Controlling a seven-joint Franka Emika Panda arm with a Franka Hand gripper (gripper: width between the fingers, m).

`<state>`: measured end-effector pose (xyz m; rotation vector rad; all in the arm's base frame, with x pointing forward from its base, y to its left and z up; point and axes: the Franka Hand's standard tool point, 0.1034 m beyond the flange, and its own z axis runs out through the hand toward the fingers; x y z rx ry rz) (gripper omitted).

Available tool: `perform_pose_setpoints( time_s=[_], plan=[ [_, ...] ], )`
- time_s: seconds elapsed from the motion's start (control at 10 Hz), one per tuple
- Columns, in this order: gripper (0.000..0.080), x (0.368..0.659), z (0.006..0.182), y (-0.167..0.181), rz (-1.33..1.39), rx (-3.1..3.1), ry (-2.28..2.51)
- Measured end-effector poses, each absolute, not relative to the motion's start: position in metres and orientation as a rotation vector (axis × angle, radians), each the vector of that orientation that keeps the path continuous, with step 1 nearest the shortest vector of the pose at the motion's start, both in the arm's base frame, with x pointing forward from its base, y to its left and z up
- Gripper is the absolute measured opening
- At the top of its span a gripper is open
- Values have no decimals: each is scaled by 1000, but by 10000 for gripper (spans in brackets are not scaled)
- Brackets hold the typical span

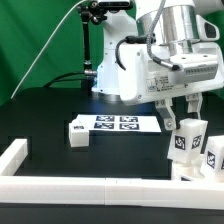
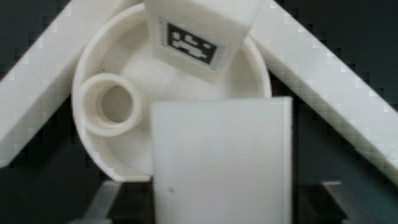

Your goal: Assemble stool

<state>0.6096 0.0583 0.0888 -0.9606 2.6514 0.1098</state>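
My gripper (image 1: 184,116) is at the exterior view's right, shut on a white stool leg (image 1: 188,138) that stands on the seat below it. In the wrist view this leg (image 2: 217,155) fills the space between the fingers (image 2: 118,200). Just beyond it lies the round white seat (image 2: 125,60), underside towards the camera, with an open socket hole (image 2: 111,105). A tagged leg (image 2: 196,38) stands on the seat; in the exterior view it (image 1: 212,150) is beside the held leg. The seat (image 1: 186,172) is mostly hidden there. Another loose leg (image 1: 78,130) lies at centre left.
The marker board (image 1: 118,123) lies flat behind the loose leg. The long white border rail (image 1: 90,190) runs along the front and up the left side (image 1: 14,158); its arms (image 2: 45,90) flank the seat in the wrist view. The robot's base stands behind.
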Motion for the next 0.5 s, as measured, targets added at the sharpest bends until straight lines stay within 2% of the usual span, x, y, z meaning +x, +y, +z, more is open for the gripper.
perform_pose_setpoints(
  time_s=[0.1,0.2,0.3,0.5],
  plan=[
    [534,610,93,61,129,-992,2643],
    [614,611,103,63,141,-1053,2611],
    [614,612,108,63,140,-1080,2591],
    [647,611,104,63,108,-1259,2513]
  ],
)
